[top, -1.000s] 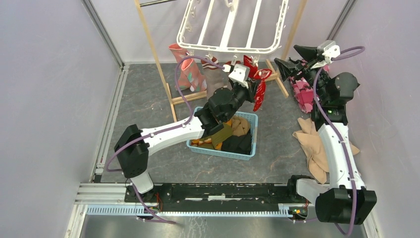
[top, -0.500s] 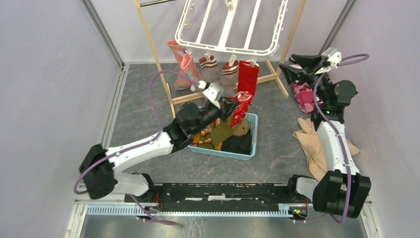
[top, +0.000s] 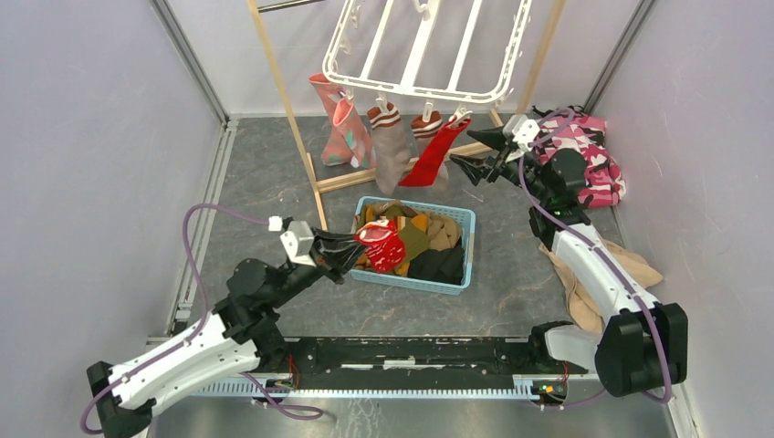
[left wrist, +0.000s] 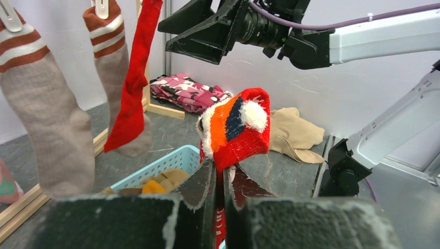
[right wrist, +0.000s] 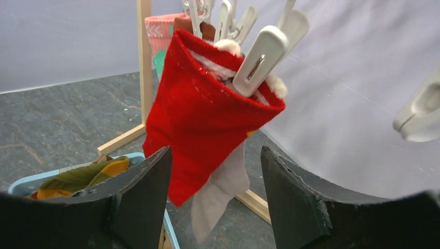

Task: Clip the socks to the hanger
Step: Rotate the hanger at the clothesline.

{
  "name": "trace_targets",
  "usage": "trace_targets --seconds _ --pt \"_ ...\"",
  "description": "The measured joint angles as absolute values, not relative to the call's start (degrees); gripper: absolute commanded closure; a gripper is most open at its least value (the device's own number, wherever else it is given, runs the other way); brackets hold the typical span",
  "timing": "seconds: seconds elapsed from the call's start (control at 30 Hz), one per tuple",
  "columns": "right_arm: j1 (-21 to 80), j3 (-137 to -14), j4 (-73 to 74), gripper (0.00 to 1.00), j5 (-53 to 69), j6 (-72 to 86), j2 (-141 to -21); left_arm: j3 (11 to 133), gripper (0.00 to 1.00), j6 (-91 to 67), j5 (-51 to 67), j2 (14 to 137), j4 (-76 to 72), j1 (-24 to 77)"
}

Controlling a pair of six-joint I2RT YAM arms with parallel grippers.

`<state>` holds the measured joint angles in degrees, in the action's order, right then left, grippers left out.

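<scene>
Pulled back from the rack since the earlier view, the left fingers [left wrist: 200, 187] were pressed together on a bright red soft sock with an orange, navy and white patch [left wrist: 236, 132], bunched at their tips by the pale blue plastic basket [top: 411, 279]. The large white plastic clip hanger [top: 423, 46] lay ahead and well above. The right fingers [right wrist: 140, 202], swung in, stood spread and empty just short of the clipped plain red sock [right wrist: 202, 124]; that arm looked nearer a free white clip [right wrist: 420, 114].
</scene>
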<state>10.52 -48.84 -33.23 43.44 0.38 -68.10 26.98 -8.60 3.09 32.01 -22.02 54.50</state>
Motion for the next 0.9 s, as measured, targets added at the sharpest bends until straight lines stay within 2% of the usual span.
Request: trace_targets --seconds 0.13,0.33,0.5,0.8,0.83,0.9 --pt "12.5 -47.7 -33.4 0.39 40.5 -1.4 -69.0 25.7 0.98 -8.6 2.9 25.3 -17.2 54.5" --pt "14.3 -47.3 -36.6 0.39 38.5 -1.7 -72.3 25.6 0.98 -8.6 2.9 20.6 -11.5 54.5" --pt "14.9 -47.2 -39.7 0.39 38.3 -0.9 -73.9 25.6 0.98 -8.6 2.5 18.7 -8.8 54.5" --pt "15.3 -47.0 -41.6 0.47 36.3 -0.5 -74.0 25.4 0.98 -8.6 2.0 18.3 -7.3 54.5" --pt "15.3 -47.0 -41.6 0.45 36.0 -0.5 -74.1 25.4 0.98 -8.6 2.0 18.3 -7.3 54.5" --pt "15.3 -47.2 -41.3 0.31 35.2 -0.7 -74.6 25.4 0.98 -8.6 2.0 18.3 -7.3 54.5"
